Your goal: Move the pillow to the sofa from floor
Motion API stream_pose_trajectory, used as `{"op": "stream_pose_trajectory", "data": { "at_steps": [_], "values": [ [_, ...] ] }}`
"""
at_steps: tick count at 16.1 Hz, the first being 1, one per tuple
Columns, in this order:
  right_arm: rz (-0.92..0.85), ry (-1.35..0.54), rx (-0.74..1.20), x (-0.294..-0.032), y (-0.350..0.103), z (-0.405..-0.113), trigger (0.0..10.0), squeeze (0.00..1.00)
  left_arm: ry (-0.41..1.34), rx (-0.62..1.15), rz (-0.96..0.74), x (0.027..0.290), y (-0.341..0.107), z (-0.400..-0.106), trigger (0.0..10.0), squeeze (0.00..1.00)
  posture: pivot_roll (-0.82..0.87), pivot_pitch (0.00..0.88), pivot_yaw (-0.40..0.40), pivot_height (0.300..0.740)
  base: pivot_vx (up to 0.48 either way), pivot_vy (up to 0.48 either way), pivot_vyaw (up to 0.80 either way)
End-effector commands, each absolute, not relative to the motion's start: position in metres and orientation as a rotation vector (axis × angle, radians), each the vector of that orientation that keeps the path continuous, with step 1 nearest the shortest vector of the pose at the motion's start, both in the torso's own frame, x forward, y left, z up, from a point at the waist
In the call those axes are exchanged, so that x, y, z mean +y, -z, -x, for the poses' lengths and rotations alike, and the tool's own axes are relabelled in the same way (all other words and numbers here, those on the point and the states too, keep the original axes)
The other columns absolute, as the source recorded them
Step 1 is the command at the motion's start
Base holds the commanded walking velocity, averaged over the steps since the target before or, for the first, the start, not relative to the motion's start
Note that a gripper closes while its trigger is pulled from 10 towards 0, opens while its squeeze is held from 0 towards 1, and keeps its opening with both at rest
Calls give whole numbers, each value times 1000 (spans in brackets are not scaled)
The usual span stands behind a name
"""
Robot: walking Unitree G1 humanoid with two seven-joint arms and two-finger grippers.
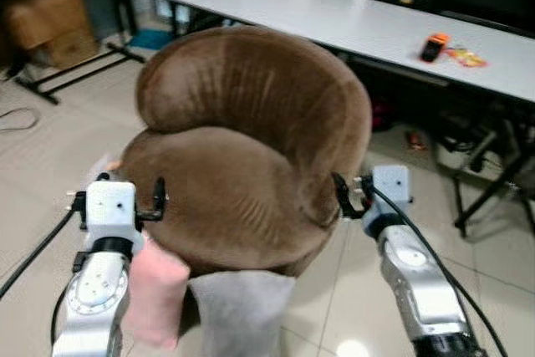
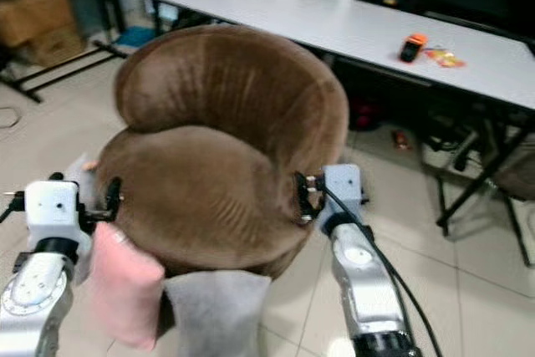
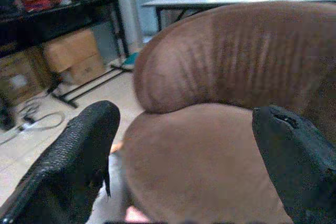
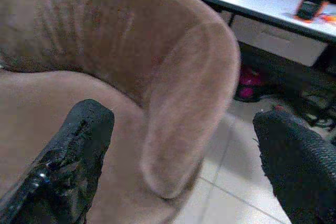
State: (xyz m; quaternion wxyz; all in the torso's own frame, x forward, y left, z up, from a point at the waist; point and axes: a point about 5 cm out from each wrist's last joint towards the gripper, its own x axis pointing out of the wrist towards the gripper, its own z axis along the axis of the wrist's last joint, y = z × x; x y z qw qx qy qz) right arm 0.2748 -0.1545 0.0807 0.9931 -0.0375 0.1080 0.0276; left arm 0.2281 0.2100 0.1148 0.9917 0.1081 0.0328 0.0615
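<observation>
A round brown sofa chair stands right in front of me. Two pillows lean on the floor against its front: a pink pillow below my left arm and a grey pillow beside it. My left gripper is open at the seat's left edge, just above the pink pillow, with nothing between its fingers. My right gripper is open at the sofa's right side by the armrest, also holding nothing.
A long white table stands behind the sofa with an orange device on it. Its black legs and clutter are on the right. Cardboard boxes and a black rack sit at the far left. Tiled floor lies on both sides.
</observation>
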Motion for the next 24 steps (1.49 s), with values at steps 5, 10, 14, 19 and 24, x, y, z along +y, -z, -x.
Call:
{"op": "stream_pose_trajectory", "data": {
  "at_steps": [5, 10, 14, 19, 24],
  "values": [
    [105, -198, 237, -154, -75, -266, 10000, 0, -92, 71, -224, 200, -111, -224, 10000, 0, 87, 0, -72, 740, 298, 0, 800],
    [31, -175, 230, -172, -75, -259, 10000, 0, -80, 84, -246, 200, -105, -214, 10000, 0, 93, 0, -79, 740, 0, 0, 0],
    [23, -146, 227, -174, -75, -256, 10000, 0, -53, 83, -297, 204, -100, -208, 10000, 0, 85, 0, -86, 720, 0, 0, 0],
    [33, -140, 236, -173, -74, -255, 10000, 0, -6, 58, -325, 197, -99, -205, 10000, 0, 82, 0, -100, 675, 0, 0, 0],
    [28, -149, 243, -170, -74, -254, 10000, 0, -3, 46, -326, 194, -98, -204, 10000, 0, 81, 0, -104, 616, 0, 0, 0]
  ]
}}
